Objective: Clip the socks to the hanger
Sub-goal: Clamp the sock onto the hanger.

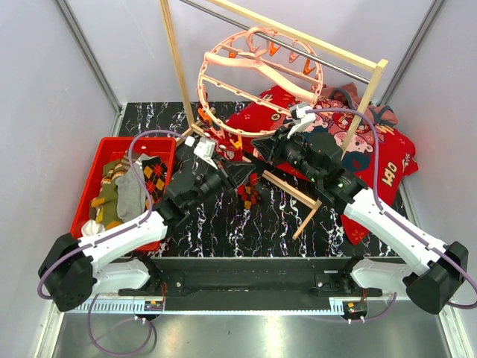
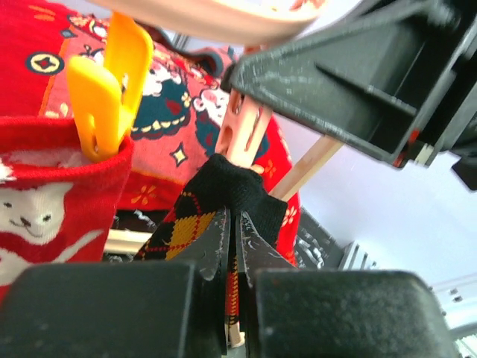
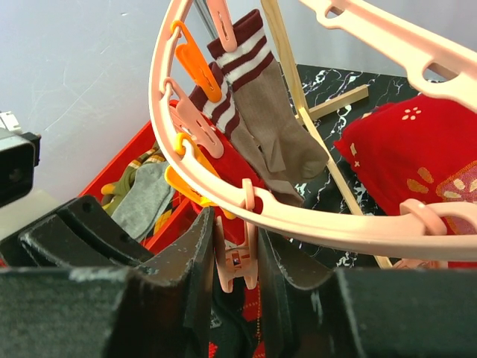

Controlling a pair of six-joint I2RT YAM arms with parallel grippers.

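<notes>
**Argyle sock held up under a hanger clip, both arms at the ring**

Argyle sock (image 2: 223, 186): black knit cuff, with yellow and red diamonds on dark ground below it. In the left wrist view it stands up from the left gripper (image 2: 232, 227). The cuff pokes out at 12 o'clock of the fingertips, and the diamond part runs down toward 7 o'clock. The jaws are pressed together on the fabric with almost no gap between them.

The cuff top meets the lower end of a pink clip (image 3: 235, 257) dangling from the hanger (image 3: 313, 216). I cannot tell whether the clip has bitten the fabric.

The hanger is a salmon-pink ring with crossbars and small pink and orange clips along its rim.

In the right wrist view, the right gripper (image 3: 235, 246) has one finger on each side of that pink clip, close against it and pinching it. The ring passes just above the fingertips, from 10 o'clock to 3 o'clock.

Already hung:
- A brown striped sock (image 3: 279, 112) with a maroon-and-white banded cuff, at 12 o'clock of the right gripper.
- A red sock (image 2: 52, 201) with a white bear pattern, caught by a yellow clip (image 2: 104, 97), at 9 o'clock of the argyle sock.

From overhead, the two grippers meet under the ring's near edge, above the black marbled table (image 1: 223, 231). The hanger hangs from the wooden rack (image 1: 173, 60). The red bin (image 1: 138, 142) sits at 9 o'clock of the grippers and holds loose socks (image 1: 130, 190). The red cartoon cloth (image 1: 373, 149) lies at 3 o'clock.
</notes>
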